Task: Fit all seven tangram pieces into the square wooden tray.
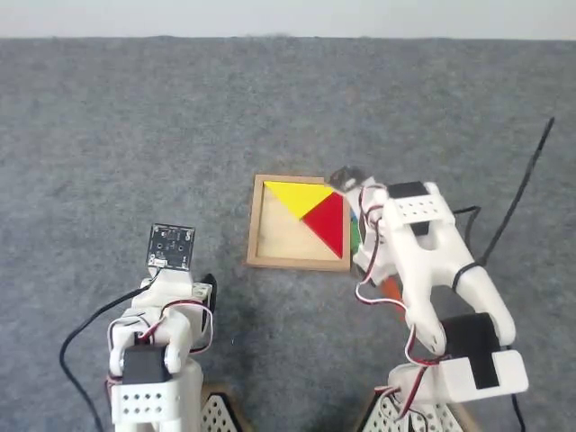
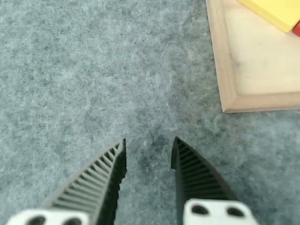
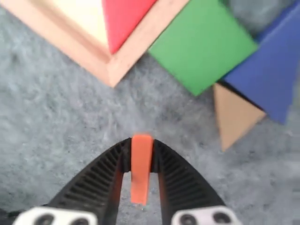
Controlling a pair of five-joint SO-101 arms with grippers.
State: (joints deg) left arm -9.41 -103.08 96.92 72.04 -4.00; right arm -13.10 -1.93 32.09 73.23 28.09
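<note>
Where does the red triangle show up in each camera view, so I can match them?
High view: red triangle in the right part of the wooden tray, beside the yellow piece.
Left wrist view: a red sliver beside the yellow piece, inside the tray.
Right wrist view: its tip in the tray corner near the green piece.
Shared landmark: the tray's rim.
</note>
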